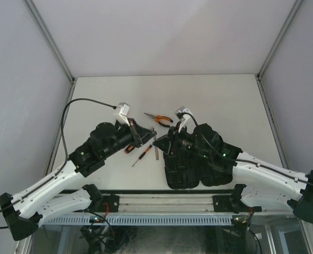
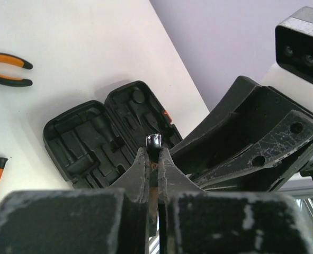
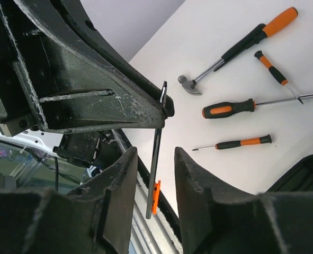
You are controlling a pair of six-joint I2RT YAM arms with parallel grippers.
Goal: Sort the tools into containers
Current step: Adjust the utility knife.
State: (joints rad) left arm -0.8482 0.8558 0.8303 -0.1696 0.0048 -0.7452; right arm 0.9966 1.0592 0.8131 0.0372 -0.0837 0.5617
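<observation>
Left wrist shows my left jaws pressed together on the shiny end of a thin tool (image 2: 154, 142); my right jaws stand spread around its shaft. With the case (image 2: 92, 143) open on the tabletop (image 2: 92, 42) beyond, I'd hold firm and find the matching slot.

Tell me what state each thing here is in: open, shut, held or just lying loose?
Case, open, visible slots empty.
Left gripper, shut on the thin tool.
Right gripper, open, fingers either side of that tool without gripping.
Pliers, lying loose, handles apart.
Hammer, lying loose.
Screwdrivers, all three lying loose.
</observation>
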